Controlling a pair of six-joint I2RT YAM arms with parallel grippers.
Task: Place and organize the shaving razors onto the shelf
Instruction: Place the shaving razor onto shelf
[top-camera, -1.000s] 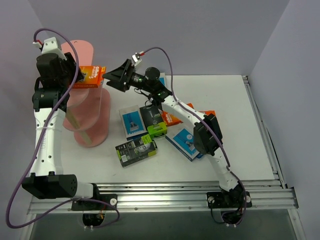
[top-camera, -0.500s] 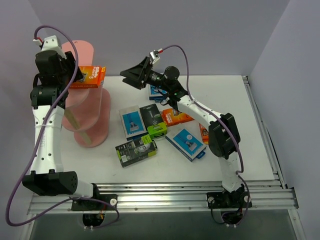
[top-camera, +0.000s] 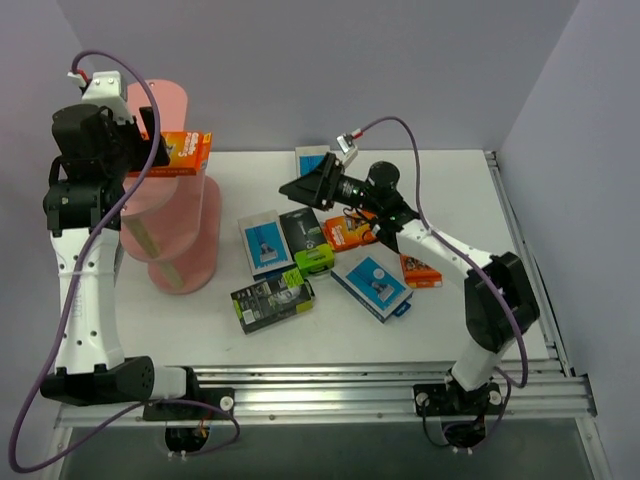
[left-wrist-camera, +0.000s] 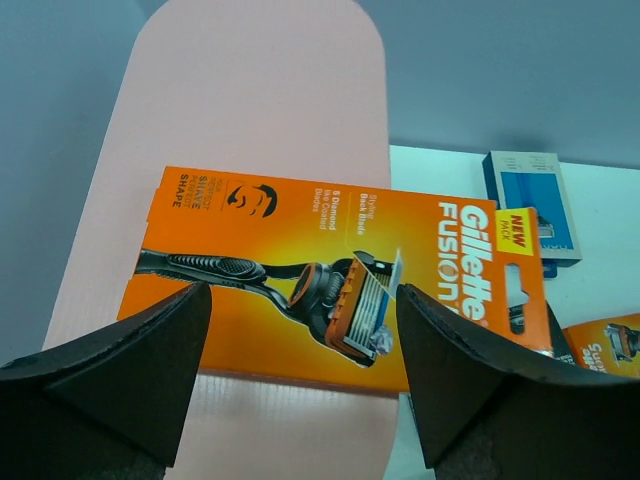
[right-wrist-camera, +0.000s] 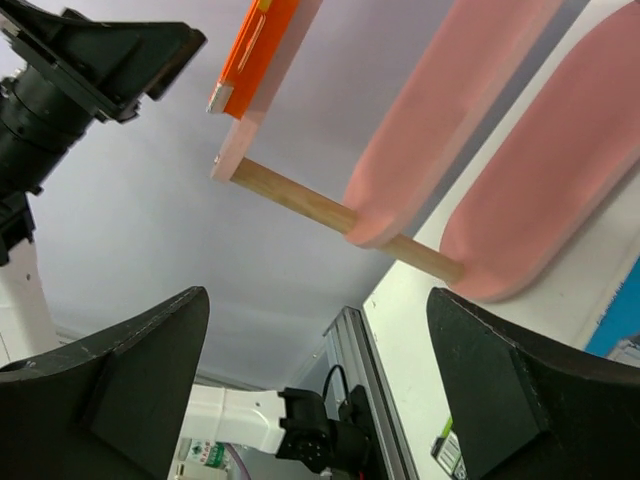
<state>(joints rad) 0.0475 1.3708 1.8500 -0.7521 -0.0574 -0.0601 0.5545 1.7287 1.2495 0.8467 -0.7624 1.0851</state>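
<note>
1. The orange Gillette Fusion pack (left-wrist-camera: 330, 275) lies flat on the shelf (top-camera: 185, 250), on its top board (left-wrist-camera: 250, 90), one end overhanging the edge.
2. The left pincer (left-wrist-camera: 302, 292), beside that board, stands wide open, gripping nothing.
3. The right pincer (top-camera: 300, 188), wide open and empty, hovers right of the shelf, above the other razor packs (top-camera: 265, 243) on the counter (top-camera: 330, 345).
4. Those packs look light, stiff and slick-faced; they are probably best pinched across the short width, at the edges.

Orange razor packs (top-camera: 176, 152): three. Blue-and-grey razor packs (top-camera: 262, 242): three. Black-and-lime razor packs (top-camera: 272, 301): two. Pink shelf (top-camera: 165, 100): one, three oval boards (top-camera: 195, 215). Robot arms (top-camera: 85, 270): two.
</note>
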